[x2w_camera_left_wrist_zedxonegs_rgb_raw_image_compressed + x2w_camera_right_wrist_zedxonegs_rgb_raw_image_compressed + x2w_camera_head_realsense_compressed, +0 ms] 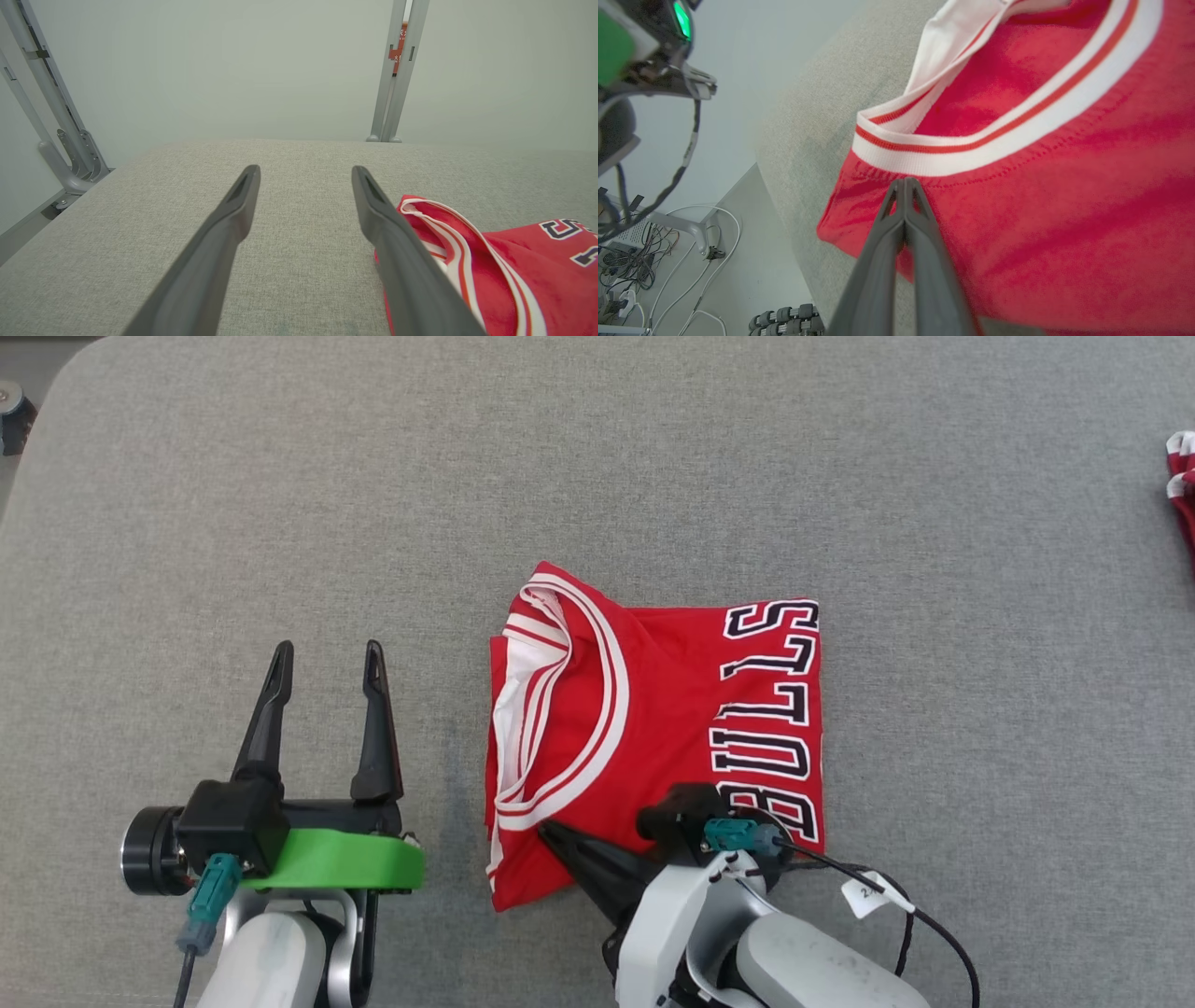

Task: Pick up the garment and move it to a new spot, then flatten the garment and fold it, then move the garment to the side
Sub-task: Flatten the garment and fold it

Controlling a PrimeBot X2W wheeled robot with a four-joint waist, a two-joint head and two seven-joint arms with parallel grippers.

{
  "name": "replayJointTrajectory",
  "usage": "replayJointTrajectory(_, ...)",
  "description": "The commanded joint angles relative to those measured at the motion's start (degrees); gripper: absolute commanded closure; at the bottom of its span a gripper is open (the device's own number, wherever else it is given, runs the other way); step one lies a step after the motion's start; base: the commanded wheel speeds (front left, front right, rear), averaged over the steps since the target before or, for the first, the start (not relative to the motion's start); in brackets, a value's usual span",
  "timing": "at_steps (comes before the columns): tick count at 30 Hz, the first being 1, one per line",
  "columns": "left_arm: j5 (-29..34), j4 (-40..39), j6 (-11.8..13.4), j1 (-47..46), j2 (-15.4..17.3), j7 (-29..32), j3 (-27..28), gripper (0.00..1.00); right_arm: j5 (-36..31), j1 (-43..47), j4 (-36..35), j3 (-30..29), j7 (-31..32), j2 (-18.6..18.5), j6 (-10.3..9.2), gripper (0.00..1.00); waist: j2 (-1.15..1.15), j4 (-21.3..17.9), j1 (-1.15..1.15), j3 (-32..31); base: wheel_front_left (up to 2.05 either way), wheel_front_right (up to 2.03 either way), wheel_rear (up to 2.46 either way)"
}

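Observation:
The garment (653,709) is a red jersey with white-striped trim and dark lettering, folded into a compact rectangle in the middle of the grey surface. My right gripper (543,825) is shut, its fingers lying over the jersey's near left corner. In the right wrist view the closed tips (904,181) rest on red fabric (1041,210) just below the white collar band, with no fold seen between them. My left gripper (329,653) stands open to the left of the jersey, apart from it. The left wrist view shows its spread fingers (306,171) empty and the jersey (514,270) beside the right finger.
The grey padded surface (597,476) stretches wide on all sides. Another red and white cloth (1181,485) pokes in at the far right edge. Metal frame posts (397,70) stand beyond the far edge. Cables and a black roller wheel show on the floor below the near edge.

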Motion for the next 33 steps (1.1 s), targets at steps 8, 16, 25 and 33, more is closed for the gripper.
replayJointTrajectory(8,0.16,0.09,0.71,1.73,0.98,-0.37,1.73,0.00,-3.48,1.98,-13.95,-7.80,-6.68,-4.50,0.01,0.00,0.00,-2.11,0.00,-2.10,0.00,0.00,0.00)
replayJointTrajectory(16,0.54,-0.76,1.34,2.88,2.81,0.39,2.40,0.00,-9.48,10.95,-24.70,-30.48,-9.01,-5.99,0.01,0.00,0.00,-5.67,0.00,-4.46,0.00,0.00,0.00)
replayJointTrajectory(25,-0.23,-0.65,1.69,5.58,4.36,1.59,2.87,0.00,-13.20,20.71,-29.28,-45.56,-6.76,-5.02,0.02,0.00,0.00,-8.10,0.00,-8.88,0.00,0.00,0.00)
replayJointTrajectory(33,-0.71,-0.55,2.04,10.06,5.06,3.08,1.86,0.00,-13.40,27.05,-31.13,-47.06,-4.35,-4.42,0.02,0.00,0.00,-8.33,0.00,-13.59,0.00,0.00,0.00)
